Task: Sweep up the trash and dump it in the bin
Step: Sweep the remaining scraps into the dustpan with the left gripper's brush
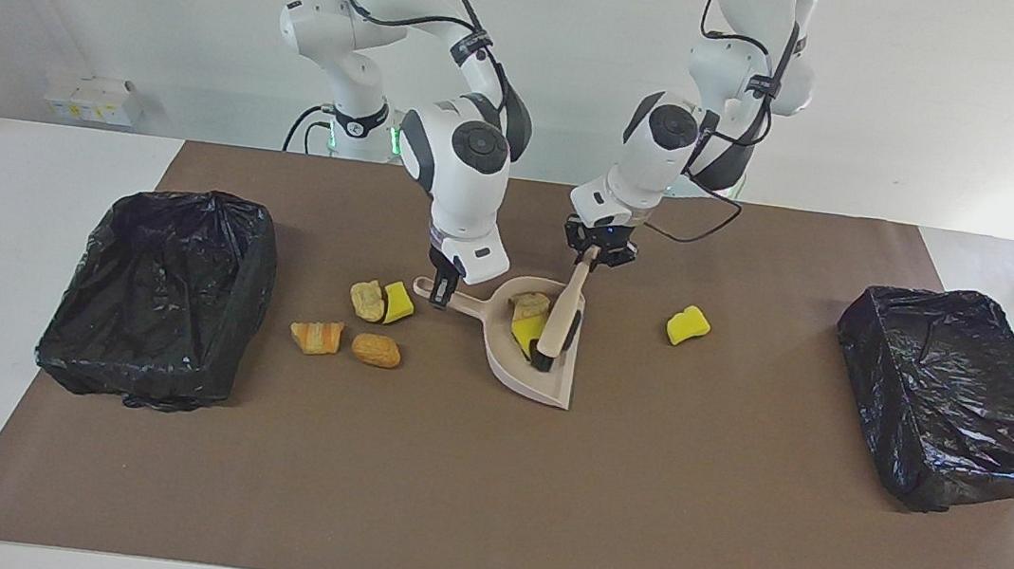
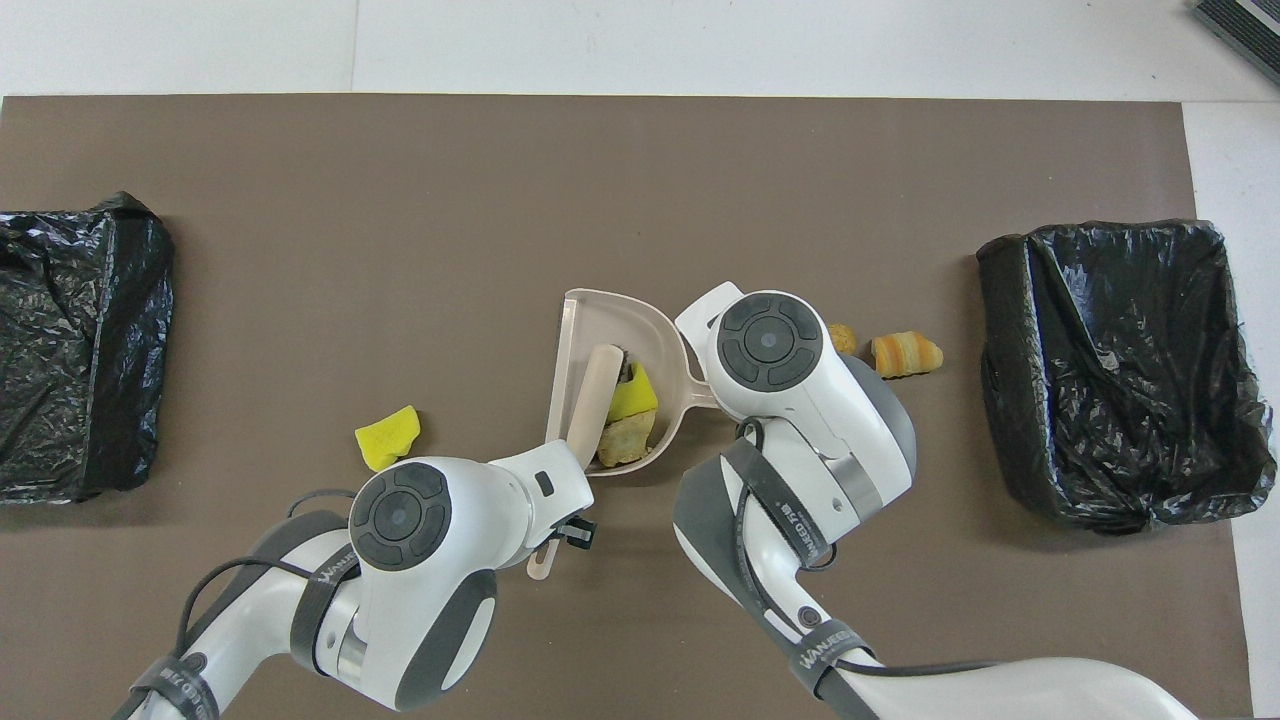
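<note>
My right gripper [image 1: 441, 294] is shut on the handle of the beige dustpan [image 1: 553, 387], which rests on the mat. My left gripper [image 1: 594, 256] is shut on the brush [image 1: 564, 310], whose black bristles sit inside the pan. Two pieces of trash lie in the pan against the brush: a yellow sponge chunk [image 2: 632, 397] and a tan lump [image 2: 625, 440]. Another yellow sponge [image 1: 689, 324] lies on the mat toward the left arm's end. Several scraps [image 1: 367, 299] lie beside the pan's handle toward the right arm's end. In the overhead view the right wrist hides its gripper.
A bin lined with a black bag [image 1: 158, 292] stands at the right arm's end of the brown mat, and a second one [image 1: 962, 398] at the left arm's end. The croissant-like scrap [image 2: 905, 352] lies between the pan and the nearer bin [image 2: 1120, 370].
</note>
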`<state>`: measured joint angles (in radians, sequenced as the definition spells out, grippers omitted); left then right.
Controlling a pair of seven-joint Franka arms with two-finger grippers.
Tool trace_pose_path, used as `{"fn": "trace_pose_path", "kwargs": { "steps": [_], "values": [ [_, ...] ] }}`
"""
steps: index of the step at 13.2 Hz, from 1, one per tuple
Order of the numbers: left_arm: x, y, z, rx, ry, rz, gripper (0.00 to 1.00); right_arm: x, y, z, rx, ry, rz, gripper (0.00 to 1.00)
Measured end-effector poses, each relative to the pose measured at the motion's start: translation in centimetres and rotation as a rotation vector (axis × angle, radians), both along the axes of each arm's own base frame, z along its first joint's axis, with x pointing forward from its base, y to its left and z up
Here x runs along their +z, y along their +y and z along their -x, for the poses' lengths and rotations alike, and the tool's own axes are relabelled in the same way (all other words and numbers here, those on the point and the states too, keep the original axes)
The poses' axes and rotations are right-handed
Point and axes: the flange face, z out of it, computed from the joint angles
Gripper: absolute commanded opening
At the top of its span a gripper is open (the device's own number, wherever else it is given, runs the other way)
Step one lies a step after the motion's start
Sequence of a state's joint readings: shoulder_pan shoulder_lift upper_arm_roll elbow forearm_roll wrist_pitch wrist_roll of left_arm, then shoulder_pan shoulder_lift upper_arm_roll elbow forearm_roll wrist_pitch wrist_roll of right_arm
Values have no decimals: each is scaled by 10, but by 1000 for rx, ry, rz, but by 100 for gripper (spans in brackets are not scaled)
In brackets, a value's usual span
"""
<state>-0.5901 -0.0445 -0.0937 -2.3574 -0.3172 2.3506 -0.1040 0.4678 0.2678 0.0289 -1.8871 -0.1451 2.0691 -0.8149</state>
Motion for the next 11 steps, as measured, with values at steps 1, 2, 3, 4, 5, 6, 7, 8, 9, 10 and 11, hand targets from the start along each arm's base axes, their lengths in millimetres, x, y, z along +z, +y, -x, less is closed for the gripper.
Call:
{"fn": "trace_pose_path", "kwargs": {
  "steps": [1, 2, 3, 4, 5, 6, 7, 8, 9, 10, 11],
  "values": [
    [7, 1, 1, 11, 34, -5, 0, 0, 0, 0, 0, 0, 0, 0],
    [18, 11, -2, 29, 69, -13, 0, 0, 0, 0, 0, 0, 0, 0],
    [29, 28, -8, 54, 96, -20, 0, 0, 0, 0, 0, 0, 0, 0],
    [39, 53, -16, 77, 108, -43, 0, 0, 0, 0, 0, 0, 0, 0],
    [50, 81, -25, 95, 102, -86, 0, 0, 0, 0, 0, 0, 0, 0],
    [60, 109, -31, 118, 100, -126, 0, 0, 0, 0, 0, 0, 0, 0],
    [67, 133, -35, 145, 104, -157, 0, 0, 0, 0, 0, 0, 0, 0],
    [72, 157, -38, 177, 109, -182, 0, 0, 0, 0, 0, 0, 0, 0],
    [72, 176, -41, 206, 114, -201, 0, 0, 0, 0, 0, 0, 0, 0],
    [70, 193, -42, 229, 114, -226, 0, 0, 0, 0, 0, -1, 0, 0],
    [65, 209, -41, 252, 115, -255, 0, 0, 0, 0, -1, -2, -1, 0]
  ]
}}
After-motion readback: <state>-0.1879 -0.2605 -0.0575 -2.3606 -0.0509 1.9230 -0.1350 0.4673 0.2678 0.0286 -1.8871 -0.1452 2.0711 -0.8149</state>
